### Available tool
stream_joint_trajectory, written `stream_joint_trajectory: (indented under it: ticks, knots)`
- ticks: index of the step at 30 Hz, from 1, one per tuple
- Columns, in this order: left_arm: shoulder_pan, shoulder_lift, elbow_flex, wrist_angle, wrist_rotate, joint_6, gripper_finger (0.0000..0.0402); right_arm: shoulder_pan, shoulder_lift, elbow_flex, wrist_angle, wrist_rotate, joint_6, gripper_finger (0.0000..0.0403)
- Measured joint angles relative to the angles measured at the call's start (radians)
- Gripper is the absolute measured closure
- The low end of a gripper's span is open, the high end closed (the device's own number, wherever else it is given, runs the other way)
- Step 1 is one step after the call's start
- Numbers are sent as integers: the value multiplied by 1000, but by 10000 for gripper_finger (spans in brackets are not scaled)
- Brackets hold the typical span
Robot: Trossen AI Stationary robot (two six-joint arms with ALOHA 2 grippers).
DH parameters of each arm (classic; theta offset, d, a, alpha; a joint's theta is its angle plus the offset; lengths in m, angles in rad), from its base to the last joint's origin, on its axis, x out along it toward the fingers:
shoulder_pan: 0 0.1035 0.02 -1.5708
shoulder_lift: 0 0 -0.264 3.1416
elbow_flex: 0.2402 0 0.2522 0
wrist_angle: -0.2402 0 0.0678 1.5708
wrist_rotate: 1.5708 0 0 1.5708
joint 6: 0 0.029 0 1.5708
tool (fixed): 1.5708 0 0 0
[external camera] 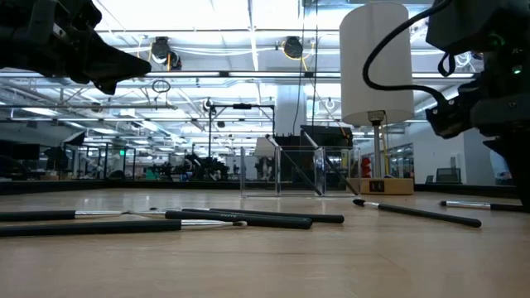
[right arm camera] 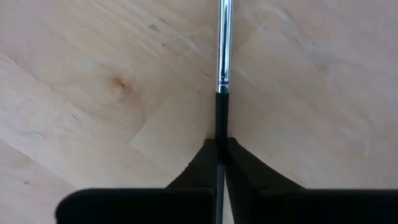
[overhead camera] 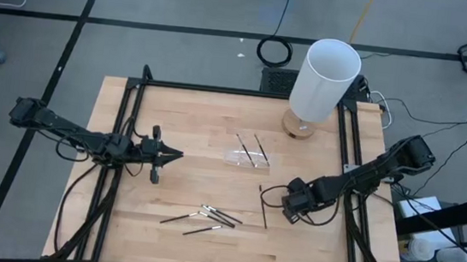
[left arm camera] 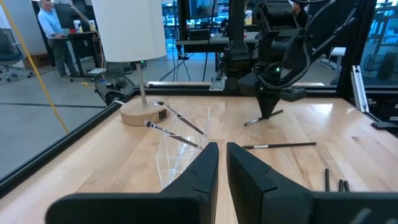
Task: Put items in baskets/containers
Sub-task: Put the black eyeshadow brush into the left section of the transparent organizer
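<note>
Right end effector [right arm camera: 221,163] clamped on a light, stiff, slippery brush [right arm camera: 223,74] at its dark handle; left end effector [overhead camera: 171,152] nearly together, idle at nine o'clock.

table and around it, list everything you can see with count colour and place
sticks: about eight, dark with silvery tips; two in the tray, a cluster at the near edge, two near the right arm
tray: one, clear, table centre
white cylinder: one, on a round wooden base, far side of the table
table: one, pale wood, black frame
person: one, in the room beyond
left claw: dark, left of the tray, holding nothing
right claw: dark, shut on one stick right of centre
</note>
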Motion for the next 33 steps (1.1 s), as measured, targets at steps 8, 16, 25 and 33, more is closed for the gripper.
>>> stream_joint_trajectory:
  ticks: [8,16,25,33]
  knots:
    - [0,0,0,-3,0,1,360,4,-58,110,-73,135,-42,402]
    - [0,0,0,-5,0,3,360,1,-62,225,-116,272,-113,403]
    - [0,0,0,-7,0,0,360,17,-64,311,-37,386,-207,403]
    - [0,0,0,-2,0,4,360,-5,-67,379,375,549,-576,403]
